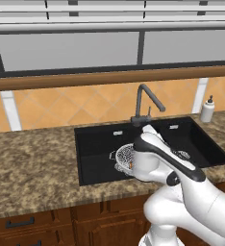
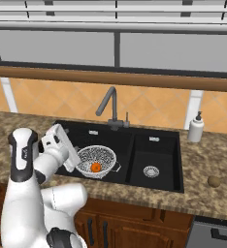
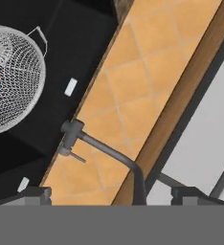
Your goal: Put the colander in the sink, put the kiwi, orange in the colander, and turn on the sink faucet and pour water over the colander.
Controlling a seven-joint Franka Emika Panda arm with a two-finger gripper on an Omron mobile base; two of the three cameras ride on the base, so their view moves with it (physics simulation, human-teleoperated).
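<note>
Hand view: gripper (image 3: 109, 196) wide open, empty, facing the sink faucet (image 3: 102, 153)

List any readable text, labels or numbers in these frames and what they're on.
None readable.
White soap dispenser bottle: plain, no label.
Matte black double-basin sink: two small pale tabs on the back wall, blank at this size.
Silver-white mesh colander, dark grey gooseneck faucet: unmarked.

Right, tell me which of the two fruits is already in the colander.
The orange: bright and round, it sits inside the colander. The brown kiwi lies on the counter, right of the sink.
</note>
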